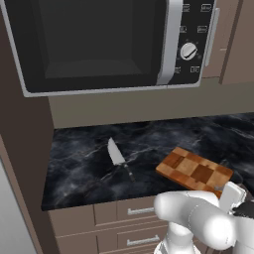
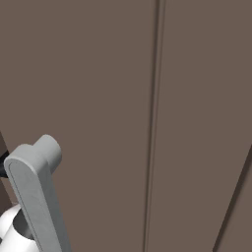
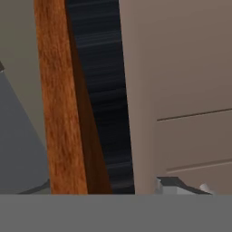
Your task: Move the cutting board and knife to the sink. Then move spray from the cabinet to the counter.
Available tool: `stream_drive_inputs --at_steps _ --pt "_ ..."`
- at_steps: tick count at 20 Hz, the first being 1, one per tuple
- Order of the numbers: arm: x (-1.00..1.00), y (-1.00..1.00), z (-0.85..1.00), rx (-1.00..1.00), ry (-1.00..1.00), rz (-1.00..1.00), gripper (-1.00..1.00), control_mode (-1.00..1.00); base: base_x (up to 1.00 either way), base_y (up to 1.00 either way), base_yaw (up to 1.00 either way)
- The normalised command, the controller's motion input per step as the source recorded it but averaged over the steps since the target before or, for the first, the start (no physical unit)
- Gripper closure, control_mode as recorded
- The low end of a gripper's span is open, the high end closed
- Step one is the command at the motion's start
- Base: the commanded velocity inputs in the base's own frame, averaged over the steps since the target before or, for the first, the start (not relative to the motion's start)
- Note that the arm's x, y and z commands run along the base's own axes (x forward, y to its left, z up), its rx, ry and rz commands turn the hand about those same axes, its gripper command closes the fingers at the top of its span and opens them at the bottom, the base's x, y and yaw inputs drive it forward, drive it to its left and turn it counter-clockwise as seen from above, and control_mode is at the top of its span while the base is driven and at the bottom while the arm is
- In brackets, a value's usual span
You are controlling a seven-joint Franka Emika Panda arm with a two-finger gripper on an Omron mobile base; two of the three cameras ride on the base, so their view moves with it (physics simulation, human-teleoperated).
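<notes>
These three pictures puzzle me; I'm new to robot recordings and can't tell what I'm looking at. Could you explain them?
It is a rendered kitchen with a white robot arm on a driving base. The left base view looks over the arm at a black marble counter under a microwave. On the counter lie a knife and a checkered cutting board, apart from each other. The right base view faces brown cabinet panels with a grey handle up close. The hand view looks along the gripper, very close to the board's wooden edge. Whether the gripper holds the board cannot be told.
</notes>
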Motion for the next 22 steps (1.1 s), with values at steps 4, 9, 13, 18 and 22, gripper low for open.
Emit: stream_drive_inputs --at_steps 4,9,13,18,22 --pt "0.01 0.02 0.0 0.0 0.0 0.0 1.0 -1.0 0.0 0.0 0.0" --pt "0.0 0.03 0.06 0.0 0.0 0.0 1.0 -1.0 0.0 0.0 0.0" --pt "-0.02 0.0 0.25 0.0 -0.01 0.0 1.0 -1.0 0.0 0.0 0.0" --pt "-0.14 0.0 0.43 0.0 -0.01 0.0 1.0 -1.0 0.0 0.0 0.0" --pt "-0.22 0.0 0.54 0.0 -0.07 0.01 1.0 -1.0 0.0 0.0 0.0"
